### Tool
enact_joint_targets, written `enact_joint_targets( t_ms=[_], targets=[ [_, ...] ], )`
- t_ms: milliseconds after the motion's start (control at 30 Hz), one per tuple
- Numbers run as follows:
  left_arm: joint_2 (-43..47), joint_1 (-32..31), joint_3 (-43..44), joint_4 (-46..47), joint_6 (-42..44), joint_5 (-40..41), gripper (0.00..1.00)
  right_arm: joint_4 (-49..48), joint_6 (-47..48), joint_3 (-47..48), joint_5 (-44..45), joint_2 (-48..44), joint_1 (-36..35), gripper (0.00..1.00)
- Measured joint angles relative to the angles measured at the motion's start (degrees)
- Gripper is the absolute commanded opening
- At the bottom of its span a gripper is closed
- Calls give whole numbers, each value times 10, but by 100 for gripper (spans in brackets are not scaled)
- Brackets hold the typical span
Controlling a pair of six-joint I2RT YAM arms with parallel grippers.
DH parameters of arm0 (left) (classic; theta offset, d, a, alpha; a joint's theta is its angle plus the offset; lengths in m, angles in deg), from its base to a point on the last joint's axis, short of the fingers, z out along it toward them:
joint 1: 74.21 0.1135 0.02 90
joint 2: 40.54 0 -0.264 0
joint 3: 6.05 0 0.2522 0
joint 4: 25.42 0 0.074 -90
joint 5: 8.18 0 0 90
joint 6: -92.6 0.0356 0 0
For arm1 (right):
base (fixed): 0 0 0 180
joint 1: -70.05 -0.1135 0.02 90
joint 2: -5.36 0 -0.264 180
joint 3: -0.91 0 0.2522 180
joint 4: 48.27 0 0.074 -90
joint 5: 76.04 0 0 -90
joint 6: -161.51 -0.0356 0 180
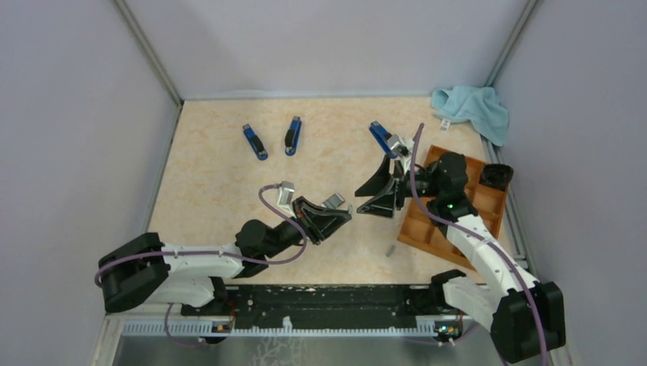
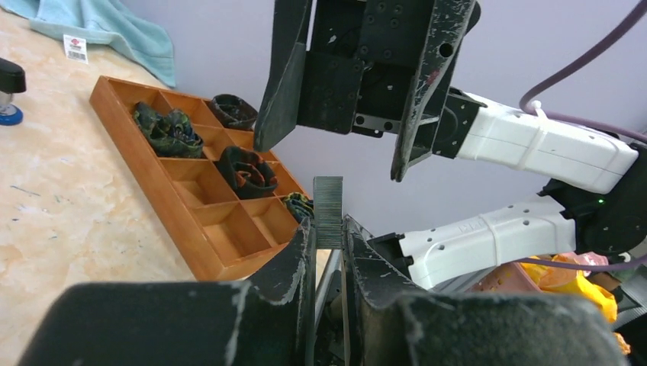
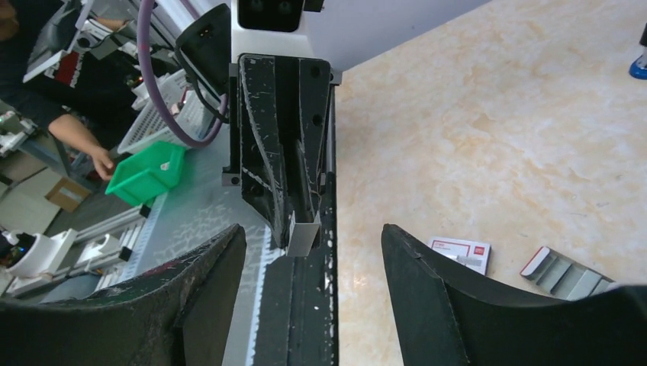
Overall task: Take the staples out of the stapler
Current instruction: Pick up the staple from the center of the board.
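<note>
Judging the risks from the largest thing down, we begin with the wooden tray (image 1: pixel 427 229), which lies under and behind the wrist of the right gripper (image 1: pixel 365 200). If that arm draws back or dips carelessly, we think it could clip the tray's rim and jolt everything it carries.

The two tools come next, and they face each other tip to tip. The right gripper's jaws stand wide apart with nothing between them. Straight ahead of their opening sits the left gripper (image 1: pixel 343 217), whose fingers are pressed together on a strip of staples (image 2: pixel 328 210). A head-on advance could drive finger into finger, because the gap between the tools looks small in both wrist views.

A blue stapler (image 1: pixel 384 139) lies on the table just beyond the right gripper's far finger. A sideways correction on that side might knock it.

Smallest and most fragile is the strip itself. It stands up out of the left fingertips, held only by its lower part, so it sits level with the right gripper's open mouth.

- If the right jaws close off-centre or on the strip's edge, we expect it to twist, snap into shorter pieces or slip out.
- If the left fingers let go before the other pair has bitten, it would drop to the table beneath both tools, where more loose strips (image 3: pixel 568 271) already lie beside a small white box (image 3: pixel 460 254).
</note>
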Motion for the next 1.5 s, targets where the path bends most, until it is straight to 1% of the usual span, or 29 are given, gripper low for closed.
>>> enact_joint_targets(
  t_ms=[267, 433, 633, 767, 900, 1100, 1433, 1500],
  targets=[
    [-25, 0, 0, 40, -11, -19, 16, -51, -56, -12, 7, 14, -22, 60],
    [-30, 1, 0, 52, -14, -24, 16, -71, -70, -13, 7, 14, -36, 49],
    [-30, 2, 0, 60, -18, -25, 16, -74, -74, -16, 9, 16, -36, 47],
    [-30, 4, 0, 63, -23, -25, 16, -73, -70, -16, 9, 16, -40, 41],
    [-32, 5, 0, 65, -25, -25, 16, -68, -65, -16, 9, 16, -46, 37],
    [-39, 6, 0, 66, -29, -27, 16, -61, -59, -16, 9, 16, -48, 36],
    [-47, 8, 0, 79, -37, -30, 16, -59, -59, -16, 11, 20, -52, 19],
    [-47, 10, 0, 80, -37, -30, 19, -58, -59, -16, 12, 21, -53, 14]
  ],
)
